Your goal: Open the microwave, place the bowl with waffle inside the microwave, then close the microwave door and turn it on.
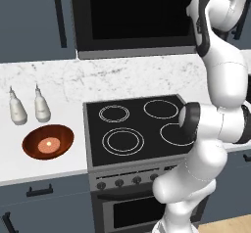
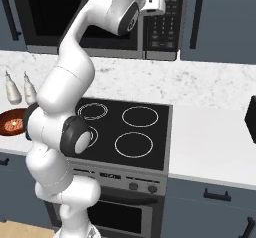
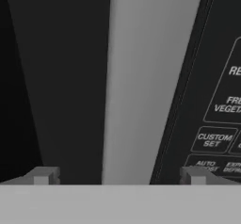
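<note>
The microwave (image 1: 132, 51) hangs above the stove with its microwave door (image 1: 137, 14) closed. My gripper (image 2: 161, 4) is raised in front of it, at the seam between the door and the button panel (image 2: 162, 27). In the hand view the gripper (image 3: 117, 176) is open, close to the door's grey steel edge (image 3: 146, 77), with nothing between the fingertips (image 3: 42, 176). Dark glass lies to the left of that strip and the button panel (image 3: 221, 105) to its right. The reddish-brown bowl (image 1: 48, 142) sits on the counter left of the stove, holding the small pale waffle (image 1: 48, 144). The bowl (image 2: 12, 122) also shows at the far left edge.
A black four-burner stove (image 1: 137, 129) stands below the microwave, with its oven underneath. Two white shakers (image 1: 17, 107) (image 1: 41, 104) stand just behind the bowl. Blue-grey cabinets (image 2: 220, 22) flank the microwave. A dark object (image 2: 251, 117) sits at the right counter edge.
</note>
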